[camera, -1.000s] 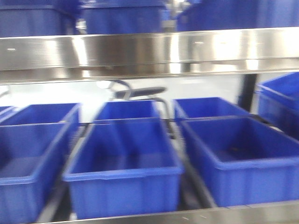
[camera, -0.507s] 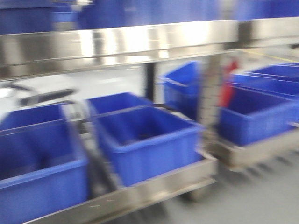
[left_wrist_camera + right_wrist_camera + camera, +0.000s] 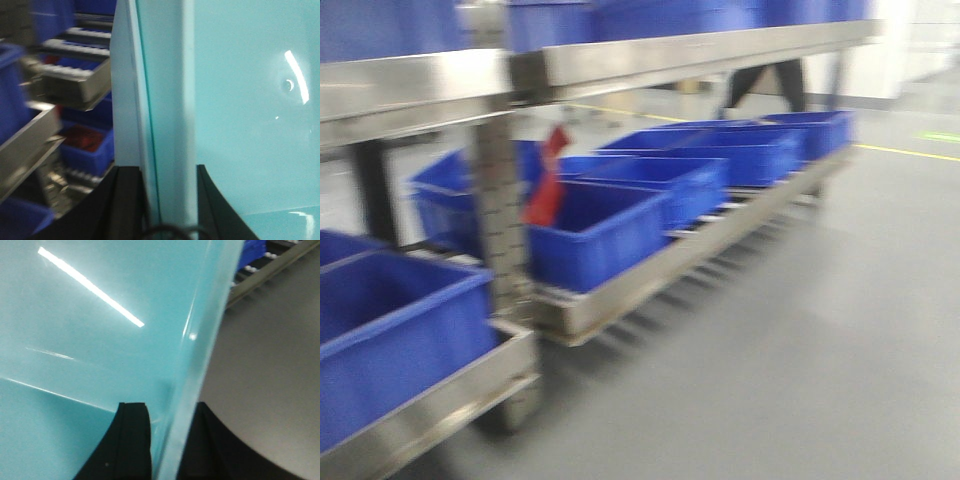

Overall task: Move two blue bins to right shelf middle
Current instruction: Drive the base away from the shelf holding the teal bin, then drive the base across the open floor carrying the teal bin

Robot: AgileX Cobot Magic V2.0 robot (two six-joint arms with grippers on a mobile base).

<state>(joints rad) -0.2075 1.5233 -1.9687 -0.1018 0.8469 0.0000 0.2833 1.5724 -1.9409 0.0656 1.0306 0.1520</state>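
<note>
Everything in the front view has slid to the left since a moment ago. The post point(image 3: 500, 220) was on the right side then, and it stands on the left side now. The red thing point(image 3: 548, 180) beside it slid along too. Much more of the gray floor point(image 3: 800, 330) shows, with a yellow line point(image 3: 910, 152) far back.

A row of blue bins point(image 3: 650, 190) sits on the low shelf point(image 3: 620, 290) past the post. One more blue bin point(image 3: 390, 340) sits close by at the left edge. It is all blurry.

The left end effector point(image 3: 167, 210) has its two black fingers point(image 3: 122, 205) pressed on both sides of a light blue-green wall point(image 3: 165, 100). It is holding that wall. Blurry shelves with blue bins show off to the left of it.

The right end effector point(image 3: 170, 445) holds a wall too point(image 3: 100, 350), the same light color, with a black finger point(image 3: 132, 440) on each side of its edge. Gray floor lies past that edge.

I cannot tell if the two walls are one bin or two.
</note>
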